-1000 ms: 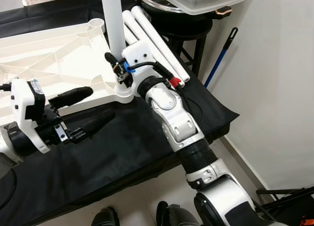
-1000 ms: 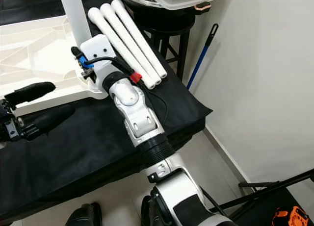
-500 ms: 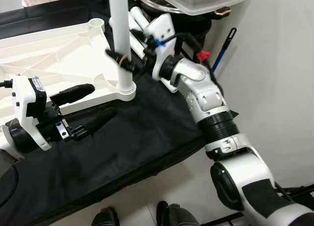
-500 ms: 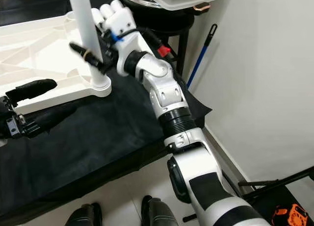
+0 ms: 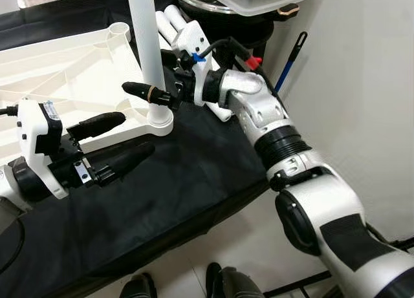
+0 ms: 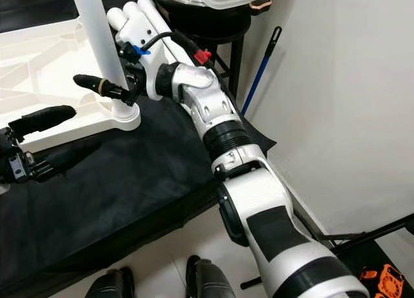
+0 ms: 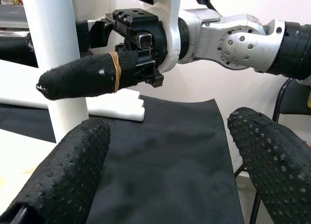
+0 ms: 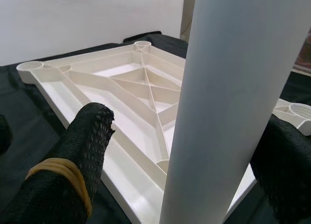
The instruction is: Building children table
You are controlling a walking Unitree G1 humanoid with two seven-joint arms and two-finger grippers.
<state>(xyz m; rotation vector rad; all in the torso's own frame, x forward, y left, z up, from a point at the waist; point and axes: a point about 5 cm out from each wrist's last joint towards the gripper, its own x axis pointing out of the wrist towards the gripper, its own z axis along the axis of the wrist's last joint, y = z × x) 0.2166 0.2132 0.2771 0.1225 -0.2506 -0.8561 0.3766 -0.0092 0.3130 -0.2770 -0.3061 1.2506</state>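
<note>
Black cloth [image 5: 194, 181] covers the bench beside a white wall [image 5: 362, 85]; both grippers' fingers spread apart.

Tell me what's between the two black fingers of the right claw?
The upright white table leg stands between the right claw's fingers, with gaps either side, so they aren't squeezing it. The right wrist view shows this best.

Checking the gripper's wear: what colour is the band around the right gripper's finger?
Tan rubber band, clearest in the right wrist view.
</note>
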